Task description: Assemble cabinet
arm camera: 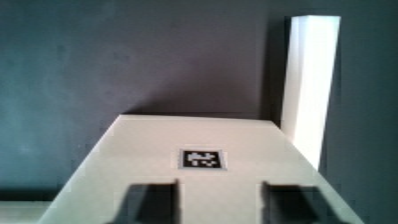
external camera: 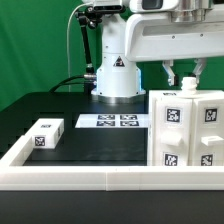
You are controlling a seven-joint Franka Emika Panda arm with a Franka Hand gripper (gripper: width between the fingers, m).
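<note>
The cabinet's white boxy body (external camera: 185,130) stands at the exterior view's right, with several black-and-white tags on its front and top. A smaller white tagged block (external camera: 45,135) lies apart at the exterior view's left. My gripper (external camera: 184,76) hangs just above the body's top, open and holding nothing. In the wrist view its two dark fingers (arm camera: 160,203) stand apart over the body's flat white top (arm camera: 196,135), which reaches past both of them. One tag (arm camera: 203,159) on that top shows ahead of the gripper (arm camera: 228,205).
The marker board (external camera: 112,121) lies flat on the black table in front of the robot base (external camera: 115,75). The table's long white rim (external camera: 100,172) runs along the front. A long white strip (arm camera: 311,90) runs beside the body in the wrist view.
</note>
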